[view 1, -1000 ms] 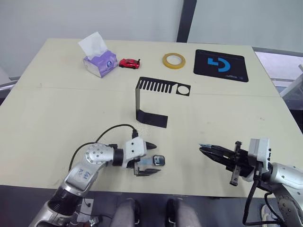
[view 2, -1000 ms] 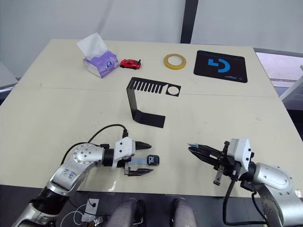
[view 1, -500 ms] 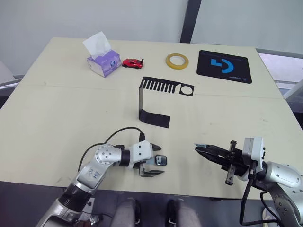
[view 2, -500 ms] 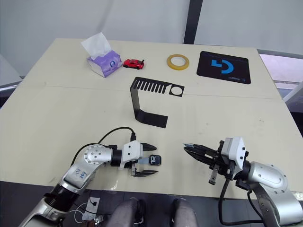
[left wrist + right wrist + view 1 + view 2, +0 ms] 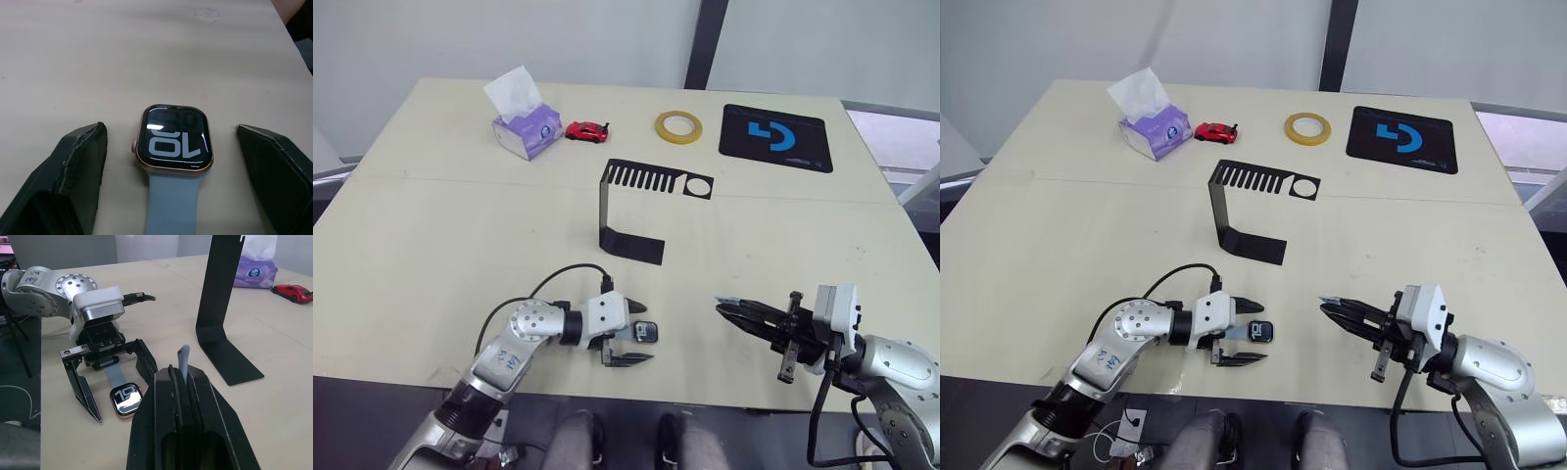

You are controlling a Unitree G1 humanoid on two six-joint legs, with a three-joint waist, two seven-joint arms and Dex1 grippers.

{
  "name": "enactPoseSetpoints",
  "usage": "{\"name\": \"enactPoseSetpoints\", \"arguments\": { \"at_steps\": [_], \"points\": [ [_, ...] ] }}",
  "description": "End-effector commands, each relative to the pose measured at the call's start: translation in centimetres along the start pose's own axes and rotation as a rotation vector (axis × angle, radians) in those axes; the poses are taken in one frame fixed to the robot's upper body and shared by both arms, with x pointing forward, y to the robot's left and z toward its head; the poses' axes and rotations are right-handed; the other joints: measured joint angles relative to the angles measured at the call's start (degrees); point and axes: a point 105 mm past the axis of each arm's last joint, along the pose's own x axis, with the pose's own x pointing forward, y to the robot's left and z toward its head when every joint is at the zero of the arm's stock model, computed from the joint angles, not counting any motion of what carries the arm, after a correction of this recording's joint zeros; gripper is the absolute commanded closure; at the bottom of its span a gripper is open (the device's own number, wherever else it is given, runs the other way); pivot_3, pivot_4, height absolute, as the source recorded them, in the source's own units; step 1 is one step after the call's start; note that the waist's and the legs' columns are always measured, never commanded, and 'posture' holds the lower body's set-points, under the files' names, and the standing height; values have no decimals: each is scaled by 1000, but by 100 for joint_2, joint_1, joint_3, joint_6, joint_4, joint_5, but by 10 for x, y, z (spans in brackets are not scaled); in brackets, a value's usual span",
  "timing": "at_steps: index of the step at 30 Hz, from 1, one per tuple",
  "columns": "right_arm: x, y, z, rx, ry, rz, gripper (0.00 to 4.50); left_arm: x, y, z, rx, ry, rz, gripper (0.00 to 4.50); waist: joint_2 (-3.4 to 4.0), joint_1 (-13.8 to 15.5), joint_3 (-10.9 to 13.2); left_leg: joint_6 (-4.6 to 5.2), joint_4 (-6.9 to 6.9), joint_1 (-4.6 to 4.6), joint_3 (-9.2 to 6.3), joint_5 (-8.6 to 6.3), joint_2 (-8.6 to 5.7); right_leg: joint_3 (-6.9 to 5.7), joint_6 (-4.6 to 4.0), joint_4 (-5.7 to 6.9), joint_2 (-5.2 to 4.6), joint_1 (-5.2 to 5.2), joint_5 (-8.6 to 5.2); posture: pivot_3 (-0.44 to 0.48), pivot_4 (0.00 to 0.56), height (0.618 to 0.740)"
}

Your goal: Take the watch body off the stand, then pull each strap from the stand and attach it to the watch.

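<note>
the left gripper's (image 5: 1246,343) jaws stand apart, one finger on each side of the watch body (image 5: 174,145) and touching neither side of it. the watch lies flat on the surface (image 5: 431,245) near the front edge, screen up with light digits showing. one strap (image 5: 172,203) is already fixed to it and runs back from the case toward the gripper's wrist.

the right gripper's (image 5: 1332,309) jaws are closed on the second strap (image 5: 183,361), a slim pale blue-grey band whose end pokes out past the fingertips. this gripper sits near the front edge too, well apart from the watch, pointing toward it across bare surface.

further back, toward the middle of the surface, the stand (image 5: 641,211) is upright on its flat foot. its slotted top plate carries nothing, neither watch nor straps.

along the far edge lie a tissue box (image 5: 523,122), a red toy car (image 5: 585,130), a tape roll (image 5: 676,125) and a mouse pad (image 5: 773,137), all well clear of the work.

as i judge it, the task is mostly done: watch off the stand, both straps pulled, one attached. what is left is to bring the held strap to the free end of the case, the side away from the left gripper, and slide it in. the watch is not held now, so it may need steadying for that.
</note>
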Motion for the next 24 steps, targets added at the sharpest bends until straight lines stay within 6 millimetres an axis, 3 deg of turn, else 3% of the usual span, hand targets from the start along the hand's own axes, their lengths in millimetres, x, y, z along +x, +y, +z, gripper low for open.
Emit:
{"name": "enactPoseSetpoints", "arguments": {
  "at_steps": [1, 5, 12, 18, 24],
  "points": [
    [3, 4, 9, -31, -17, 15, 4500, -4, 0, -17, -59, 55, 21, 43, 0, -1, 0, 0, 1, 0, 0, 0, 0, 0, 0, 0, 0, 0, 0, 0, 150, 740],
    [3, 3, 9, -29, -20, 10, 4500, -6, 0, -20, -74, 62, 29, 43, 0, -1, -2, 0, 2, 1, 0, 0, 1, 1, 0, 2, -1, 2, 0, 0, 150, 740],
    [3, 3, 10, -27, -24, 9, 4500, -7, 0, -25, -83, 77, 30, 2805, -1, -3, -5, 0, 3, 3, -1, 0, 1, 0, 0, 2, -1, 4, 0, 0, 150, 740],
    [5, 1, 10, -29, -30, 7, 4500, -8, 3, -22, -65, 57, 22, 2808, 1, -4, -10, 0, 4, 4, -1, 0, 1, 1, 0, 4, 0, 4, 0, 0, 150, 740],
    [14, -3, 21, -94, -51, -13, 4500, -15, 8, 12, -103, -122, -57, 2808, 1, -15, -10, 0, 6, 3, -1, 0, 3, 0, 0, 6, 0, 2, 0, 0, 150, 740]
  ]
}}
